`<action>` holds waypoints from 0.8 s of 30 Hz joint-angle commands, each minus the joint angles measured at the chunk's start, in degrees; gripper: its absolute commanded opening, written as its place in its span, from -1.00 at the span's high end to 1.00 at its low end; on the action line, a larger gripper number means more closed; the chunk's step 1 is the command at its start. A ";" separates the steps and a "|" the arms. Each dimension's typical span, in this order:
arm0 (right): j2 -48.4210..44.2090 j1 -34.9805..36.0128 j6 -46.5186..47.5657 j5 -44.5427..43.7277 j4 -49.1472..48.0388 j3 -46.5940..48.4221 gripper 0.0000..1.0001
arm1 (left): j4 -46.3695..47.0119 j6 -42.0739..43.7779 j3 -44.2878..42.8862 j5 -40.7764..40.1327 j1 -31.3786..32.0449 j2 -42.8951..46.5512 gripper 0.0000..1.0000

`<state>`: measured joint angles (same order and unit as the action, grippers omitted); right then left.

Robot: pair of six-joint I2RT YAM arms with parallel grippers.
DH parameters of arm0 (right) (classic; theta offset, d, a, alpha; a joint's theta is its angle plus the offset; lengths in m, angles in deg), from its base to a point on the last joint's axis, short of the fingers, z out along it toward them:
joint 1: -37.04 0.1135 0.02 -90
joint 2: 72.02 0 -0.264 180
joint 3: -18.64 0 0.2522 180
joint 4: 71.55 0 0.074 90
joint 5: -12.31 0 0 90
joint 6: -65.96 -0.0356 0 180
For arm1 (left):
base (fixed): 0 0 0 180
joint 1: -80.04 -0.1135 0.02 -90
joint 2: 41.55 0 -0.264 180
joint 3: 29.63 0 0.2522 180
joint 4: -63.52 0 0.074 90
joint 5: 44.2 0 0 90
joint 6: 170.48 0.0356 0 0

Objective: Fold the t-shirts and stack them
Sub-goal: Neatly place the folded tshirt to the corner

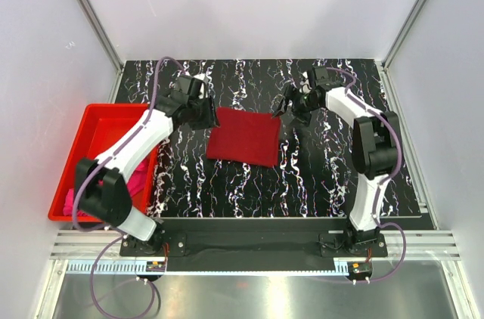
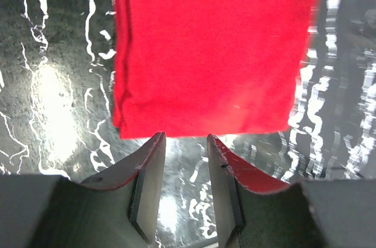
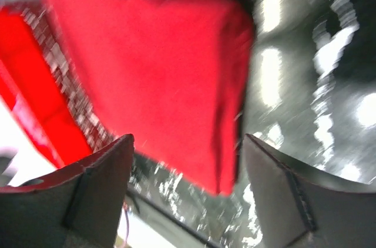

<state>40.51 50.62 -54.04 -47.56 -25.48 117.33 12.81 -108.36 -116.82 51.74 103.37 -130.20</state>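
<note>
Red t-shirt folded flat on table, nothing gripped.
My left gripper sits just beside the shirt's left edge, fingers a bit apart, nothing btwn. My right gripper hovers by its far-right corner, fingers wide apart, empty. Pink t-shirt lies bunched in red bin, at the table's left side.
</note>
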 commanded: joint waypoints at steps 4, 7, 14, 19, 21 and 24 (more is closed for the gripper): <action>7.43 -0.05 1.35 -5.43 -2.34 6.47 -0.52 | -2.87 0.28 0.65 0.13 0.84 6.55 0.19; 9.98 -0.05 1.52 -4.91 -3.22 8.41 -0.46 | -3.48 0.72 3.46 0.13 0.84 8.31 0.18; 14.20 0.04 0.56 -2.10 -4.19 11.66 -0.27 | -4.18 0.90 4.79 0.74 0.84 11.47 0.17; 15.26 0.21 -1.11 -1.56 -5.68 10.45 -0.16 | -4.01 0.72 3.30 1.27 0.84 10.86 0.16; 15.35 0.21 -1.29 -2.09 -6.12 9.74 -0.15 | -4.01 0.72 3.03 1.45 0.84 10.77 0.16; 16.05 0.30 -1.29 -1.92 -5.86 9.65 -0.14 | -4.09 0.90 2.59 1.53 0.84 10.59 0.15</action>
<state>55.90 50.23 -54.91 -50.03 -29.63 126.88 7.78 -108.33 -111.57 52.04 104.16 -120.69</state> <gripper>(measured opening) 0.574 0.424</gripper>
